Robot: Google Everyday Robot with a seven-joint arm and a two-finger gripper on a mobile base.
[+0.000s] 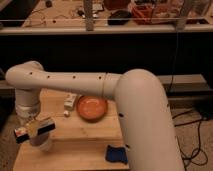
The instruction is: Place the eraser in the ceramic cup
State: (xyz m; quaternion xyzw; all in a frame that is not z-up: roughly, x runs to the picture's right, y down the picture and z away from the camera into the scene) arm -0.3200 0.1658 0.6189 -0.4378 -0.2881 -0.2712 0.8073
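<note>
Dim room, dark wall beyond. Cluttered bench (60, 15) along the far edge, with a reddish basket (147, 12) on it towards the right and pale upright posts in front. Grey floor at right with black cables (197, 135) trailing across it. Light wooden table (75, 135) in the near-left part of the scene.

Big white robot arm (140, 110) filling the near right, reaching left across the table, then bending down at a round joint over the left side. Gripper (33, 131) hanging from that joint, well above the table's near-left area. Fingers closed. Wrist camera a dark oblong bar with a pale end pointing left, tilted slightly, right end higher.

Ceramic cup (44, 146) small, pale whitish-grey, standing upright on the table directly below the gripper and camera, near the near-left edge. Upper part of the cup partly hidden by the gripper and camera.

Orange bowl (91, 107) wide and shallow, in the middle of the table, farther and to the right of the cup, well apart from it. White box (70, 101) just beside the bowl on its left. Small white piece (66, 114) on the wood just near of the box. Blue cloth (116, 154) at the near edge of the table, right of the cup, close to the arm's big link.
</note>
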